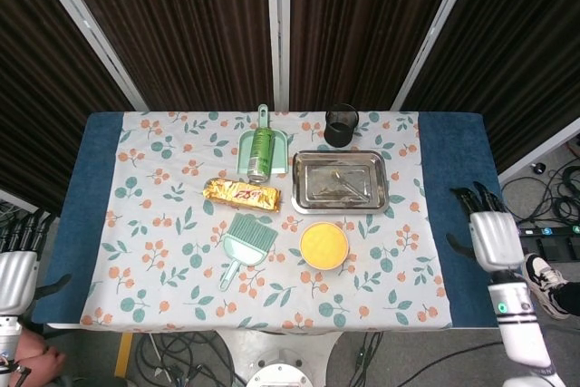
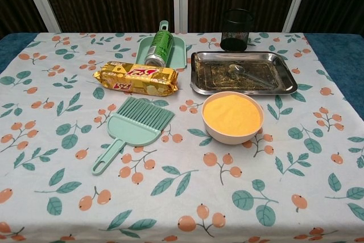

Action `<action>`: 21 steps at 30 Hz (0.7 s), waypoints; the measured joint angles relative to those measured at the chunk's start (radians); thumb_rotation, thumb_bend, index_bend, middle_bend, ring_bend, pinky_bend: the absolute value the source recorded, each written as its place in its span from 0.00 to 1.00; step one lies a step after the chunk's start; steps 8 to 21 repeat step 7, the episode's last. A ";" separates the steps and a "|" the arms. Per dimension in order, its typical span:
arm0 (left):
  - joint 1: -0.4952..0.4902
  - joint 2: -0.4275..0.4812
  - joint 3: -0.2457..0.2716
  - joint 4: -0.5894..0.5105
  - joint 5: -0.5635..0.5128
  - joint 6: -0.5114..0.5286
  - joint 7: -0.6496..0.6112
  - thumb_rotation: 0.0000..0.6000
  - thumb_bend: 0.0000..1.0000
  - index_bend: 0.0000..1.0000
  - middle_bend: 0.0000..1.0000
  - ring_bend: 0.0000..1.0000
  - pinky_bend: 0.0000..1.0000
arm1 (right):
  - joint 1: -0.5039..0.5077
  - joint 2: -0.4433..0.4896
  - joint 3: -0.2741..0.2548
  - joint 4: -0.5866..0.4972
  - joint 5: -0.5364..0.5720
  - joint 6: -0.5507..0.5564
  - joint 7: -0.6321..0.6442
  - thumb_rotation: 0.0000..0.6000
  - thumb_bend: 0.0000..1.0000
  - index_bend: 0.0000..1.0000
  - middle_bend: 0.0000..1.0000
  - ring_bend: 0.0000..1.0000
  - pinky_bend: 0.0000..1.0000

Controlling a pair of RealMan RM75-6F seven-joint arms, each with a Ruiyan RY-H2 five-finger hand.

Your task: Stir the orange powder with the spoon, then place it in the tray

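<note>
Metal spoon (image 2: 245,73) lies in steel tray (image 2: 287,88), far of bowl of orange powder (image 2: 232,115); my hands (image 1: 494,237) (image 1: 16,269) empty, fingers spread; task appears done.

You're working in a lab-style recording bay: dark curtains (image 1: 181,24) with white frame bars (image 1: 86,20) enclose a table under a floral cloth (image 2: 170,197), and loose cables (image 1: 544,192) sprawl across the floor beside it.

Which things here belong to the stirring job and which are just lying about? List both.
Job: spoon lying in the metal tray; bowl of orange powder.

Lying about: green can on the dustpan, snack packet, green brush, black mesh cup.
</note>
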 measured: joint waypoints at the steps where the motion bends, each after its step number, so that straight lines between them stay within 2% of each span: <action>1: -0.002 -0.003 0.000 -0.002 0.002 0.000 0.009 1.00 0.00 0.05 0.05 0.05 0.08 | -0.033 0.005 -0.016 0.002 -0.025 0.034 0.034 1.00 0.19 0.16 0.17 0.05 0.15; 3: -0.004 -0.007 0.000 -0.007 0.004 -0.001 0.023 1.00 0.00 0.05 0.05 0.05 0.08 | -0.092 0.017 -0.045 0.004 -0.068 0.089 0.108 1.00 0.19 0.15 0.16 0.05 0.15; 7: -0.011 -0.017 0.004 -0.021 0.008 -0.010 0.036 1.00 0.00 0.05 0.05 0.05 0.08 | -0.153 0.048 -0.086 0.001 -0.141 0.133 0.214 1.00 0.20 0.15 0.16 0.05 0.15; 21: -0.011 -0.017 0.004 -0.021 0.008 -0.010 0.036 1.00 0.00 0.05 0.05 0.05 0.08 | -0.153 0.048 -0.086 0.001 -0.141 0.133 0.214 1.00 0.20 0.15 0.16 0.05 0.15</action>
